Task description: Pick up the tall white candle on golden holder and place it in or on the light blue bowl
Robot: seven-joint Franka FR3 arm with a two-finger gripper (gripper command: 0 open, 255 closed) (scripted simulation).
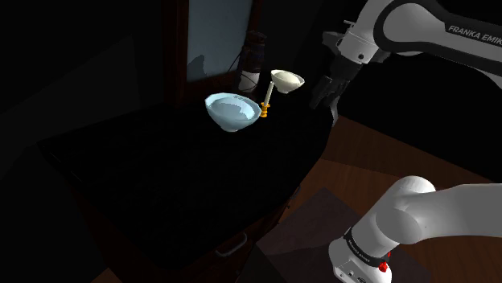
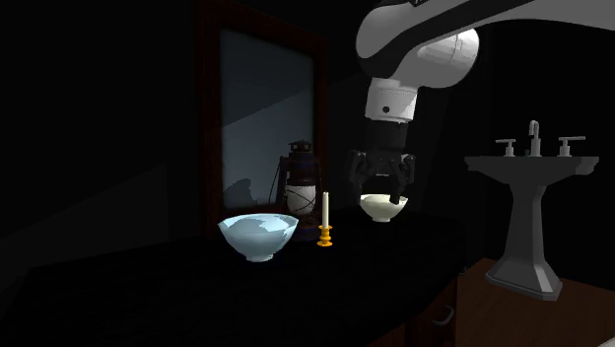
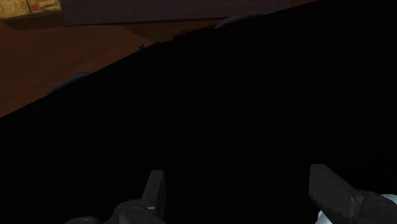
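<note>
Claw (image 3: 238, 184): held open, nothing gripped.
Candle (image 1: 266, 100): upright, near the claw, between it and the light blue bowl (image 1: 232, 111).
Approach: fingers to be lowered astride the shaft, the cream bowl (image 1: 287, 80) avoided.

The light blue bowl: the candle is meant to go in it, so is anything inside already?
Nothing shows inside the light blue bowl: the shoulder view looks down on a bare interior. In the second exterior view its near wall covers the bottom.
</note>
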